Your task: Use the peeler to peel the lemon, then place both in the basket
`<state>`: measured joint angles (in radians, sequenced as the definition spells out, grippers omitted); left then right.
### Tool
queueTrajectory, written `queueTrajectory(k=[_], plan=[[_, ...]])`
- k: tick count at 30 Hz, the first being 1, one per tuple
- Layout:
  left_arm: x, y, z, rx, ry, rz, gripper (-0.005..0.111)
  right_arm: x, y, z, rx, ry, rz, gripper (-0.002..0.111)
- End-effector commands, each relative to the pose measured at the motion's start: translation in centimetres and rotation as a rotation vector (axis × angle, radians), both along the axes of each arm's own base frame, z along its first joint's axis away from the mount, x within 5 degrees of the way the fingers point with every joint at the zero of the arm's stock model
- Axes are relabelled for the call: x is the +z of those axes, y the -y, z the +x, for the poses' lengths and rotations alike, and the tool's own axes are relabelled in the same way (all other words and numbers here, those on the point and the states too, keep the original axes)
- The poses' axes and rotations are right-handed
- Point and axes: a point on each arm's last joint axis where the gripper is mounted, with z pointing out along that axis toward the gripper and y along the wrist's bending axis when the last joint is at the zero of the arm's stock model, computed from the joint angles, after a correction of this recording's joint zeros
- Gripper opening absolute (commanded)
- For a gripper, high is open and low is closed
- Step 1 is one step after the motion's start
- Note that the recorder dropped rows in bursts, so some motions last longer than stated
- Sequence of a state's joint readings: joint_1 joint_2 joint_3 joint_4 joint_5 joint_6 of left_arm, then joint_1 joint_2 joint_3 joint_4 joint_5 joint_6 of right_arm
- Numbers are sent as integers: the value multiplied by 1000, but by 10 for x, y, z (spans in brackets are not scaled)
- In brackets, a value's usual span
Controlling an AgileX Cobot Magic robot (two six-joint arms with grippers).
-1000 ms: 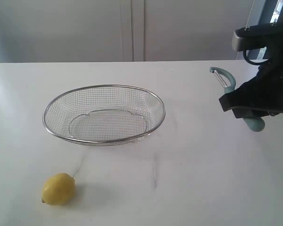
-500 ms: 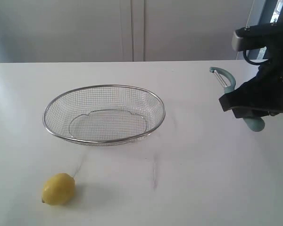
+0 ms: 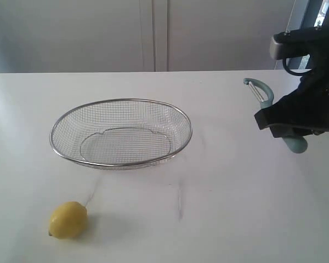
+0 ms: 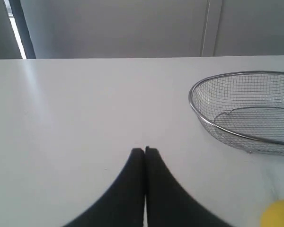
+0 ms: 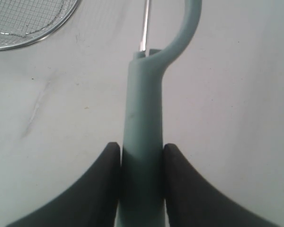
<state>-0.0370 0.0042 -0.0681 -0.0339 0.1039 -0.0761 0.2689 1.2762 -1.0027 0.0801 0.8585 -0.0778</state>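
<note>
The yellow lemon [image 3: 68,219] lies on the white table near the front left, and its edge shows in the left wrist view as the lemon [image 4: 279,213]. The wire-mesh basket [image 3: 63,119] stands at the table's middle, empty; its rim also shows as the basket [image 4: 195,104]. My right gripper [image 5: 142,150] is shut on the teal handle of the peeler [image 5: 143,118] at the right side, and in the exterior view the peeler [image 3: 262,90] points its silver blade head away from the arm. My left gripper [image 4: 145,151] is shut on nothing, out of the exterior view.
The white table [image 3: 225,186] stretches between basket and peeler with faint scuff marks. Pale cabinet doors [image 3: 153,33] close off the back. The table's far edge runs behind the basket.
</note>
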Motion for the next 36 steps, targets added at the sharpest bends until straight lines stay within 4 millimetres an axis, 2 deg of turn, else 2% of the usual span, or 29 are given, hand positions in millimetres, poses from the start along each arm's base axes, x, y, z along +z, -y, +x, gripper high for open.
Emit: queueTrajectory(k=[1,7,15,30,36], plan=[[18,1,-4,-10,-21,10,0,1,1,-1,-5,9,5,0],[37,-1,-1,-12,-114,86,0,1,1,-1,-5,9,5,0],[58,0,14,-25,-244,104,0,1,0,-1,-6,8,10,0],[82,3,51,-104,-685,187,0,1,0,-2,-7,7,12,0],[81,7,66,-215,-826,249,0,1,0,-2,-5,6,11,0]])
